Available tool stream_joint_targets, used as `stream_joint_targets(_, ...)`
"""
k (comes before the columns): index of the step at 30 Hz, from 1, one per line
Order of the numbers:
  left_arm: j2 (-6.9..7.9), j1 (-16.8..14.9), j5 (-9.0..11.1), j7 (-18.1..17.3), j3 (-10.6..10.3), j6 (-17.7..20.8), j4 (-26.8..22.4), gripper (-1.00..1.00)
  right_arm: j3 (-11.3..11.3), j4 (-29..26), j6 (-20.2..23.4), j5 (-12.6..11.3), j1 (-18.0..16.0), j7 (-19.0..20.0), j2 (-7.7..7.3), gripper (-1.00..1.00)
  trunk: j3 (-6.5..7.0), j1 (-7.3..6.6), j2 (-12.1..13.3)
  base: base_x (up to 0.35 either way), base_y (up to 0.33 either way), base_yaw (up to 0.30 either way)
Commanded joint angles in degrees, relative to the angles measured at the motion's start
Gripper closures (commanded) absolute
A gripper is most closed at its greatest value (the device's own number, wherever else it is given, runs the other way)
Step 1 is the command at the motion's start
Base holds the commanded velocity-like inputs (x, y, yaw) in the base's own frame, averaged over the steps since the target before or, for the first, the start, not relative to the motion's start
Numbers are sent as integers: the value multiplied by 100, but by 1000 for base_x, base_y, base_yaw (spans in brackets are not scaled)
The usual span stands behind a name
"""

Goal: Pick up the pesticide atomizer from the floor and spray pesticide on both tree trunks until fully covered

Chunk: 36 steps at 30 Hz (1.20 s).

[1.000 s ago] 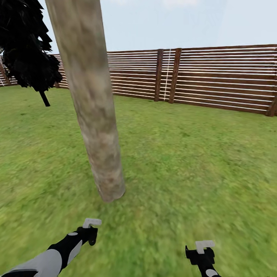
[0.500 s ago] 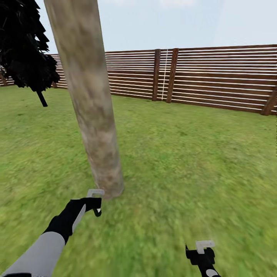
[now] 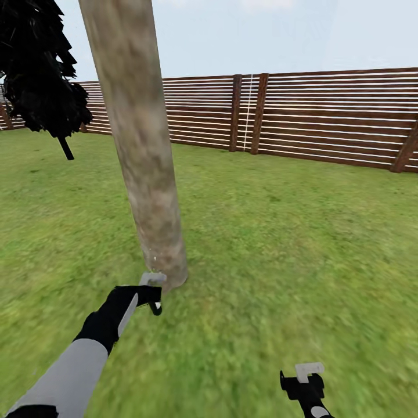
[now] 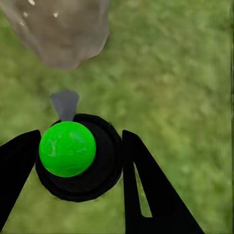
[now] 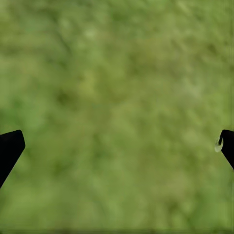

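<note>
The pesticide atomizer, a round black body with a bright green top in the left wrist view, sits pinched between the fingers of the left gripper, its grey nozzle aimed at the tree trunk just beyond. A few pale specks dot the trunk's base. The trunk stands left of centre on the lawn. A black conifer stands far left, the slatted fence behind. The right gripper, near right, hangs over grass with fingers spread wide.
</note>
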Motion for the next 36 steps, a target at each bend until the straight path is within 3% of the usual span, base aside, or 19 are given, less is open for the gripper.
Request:
stream_joint_targets(1, -13, -73, -50, -18, 2, 80, -9, 100, 48, -1, -12, -45, -2, -16, -4, -100, -5, -1, -2, 0, 0, 0)
stream_joint_targets(2, 8, -138, -56, -18, 14, 179, -21, 100, 47, -1, -12, -45, -2, -16, -6, -100, -5, -1, -2, 0, 0, 0)
stream_joint_targets(4, 397, -256, -29, -23, 43, 419, -166, 100, 46, -1, -12, -45, -2, -16, -14, -100, -5, -1, -2, 0, 0, 0)
stream_joint_targets(5, 535, -264, -11, -24, 40, 450, -192, 100, 46, -1, -12, -45, -2, -16, -16, -100, -5, -1, -2, 0, 0, 0)
stream_joint_targets(6, 580, -273, -2, -25, 27, 465, -205, 100, 46, -1, -12, -45, -2, -17, -16, -100, -5, -1, -2, 0, 0, 0)
stream_joint_targets(7, 536, -282, 2, -24, 15, 469, -214, 100, 47, -1, -12, -45, -2, -16, -17, -100, -5, -1, -2, 0, 0, 0)
stream_joint_targets(9, 24, -473, -50, -11, -1, 508, -219, 100, 46, -1, -12, -45, -2, -16, -17, -100, -5, -1, -2, 0, 0, 0)
stream_joint_targets(12, -26, -663, -66, -19, 12, 706, -214, 100, 46, -1, -12, -44, -2, -16, -24, -100, -5, -1, -2, 0, 0, 0)
stream_joint_targets(15, 669, -778, -4, -56, 36, 774, -199, 100, 46, -1, -12, -45, -2, -16, -26, -100, -5, -1, -2, 0, 0, 0)
stream_joint_targets(16, 751, -785, 2, -81, 26, 785, -182, 100, 46, -1, -12, -42, -2, -16, -26, -100, -5, -1, -2, 0, 0, 0)
stream_joint_targets(17, 764, -790, 4, -93, 17, 806, -180, 100, 46, -1, -12, -40, -2, -16, -26, -100, -5, -1, -2, 0, 0, 0)
stream_joint_targets(19, 434, -881, -13, -138, -6, 1332, -230, 100, 46, -1, -12, -37, -2, -16, -26, -100, -5, -1, -2, 0, 0, 0)
stream_joint_targets(21, 328, -1035, -9, -146, -3, 1515, -242, 100, 48, -1, -12, -36, -2, -16, -26, -100, -5, -1, -2, 0, 0, 0)
stream_joint_targets(22, 422, -1253, -29, -153, 25, 1601, -245, 100, 48, -1, -12, -36, -2, -16, -26, -100, -5, -1, -2, 0, 0, 0)
stream_joint_targets(23, 1016, -1358, 6, -226, 40, 1666, -216, 100, 54, -1, -12, -36, -2, -16, -26, -100, -5, -1, -2, 0, 0, 5)
stream_joint_targets(24, 1057, -1339, -2, -294, 22, 1676, -233, 100, 51, -1, -12, -41, -2, -16, -26, -100, -5, -1, -2, 0, 0, 112)
stream_joint_targets(26, 1040, -1328, 4, -332, 16, 1679, -247, 100, 49, -1, -12, -44, -2, -16, -26, -100, -5, -1, -2, 0, 0, 207)
stream_joint_targets(30, 812, -1328, 7, -351, 15, 1669, -254, 100, 50, -1, -12, -45, -2, -23, -26, -100, -5, -1, -2, 152, -98, 132)
stream_joint_targets(36, 772, -1319, 7, -343, 25, 1671, -253, 100, 48, -1, -12, -36, -2, -24, -26, -100, -5, -1, -2, 182, -208, 8)
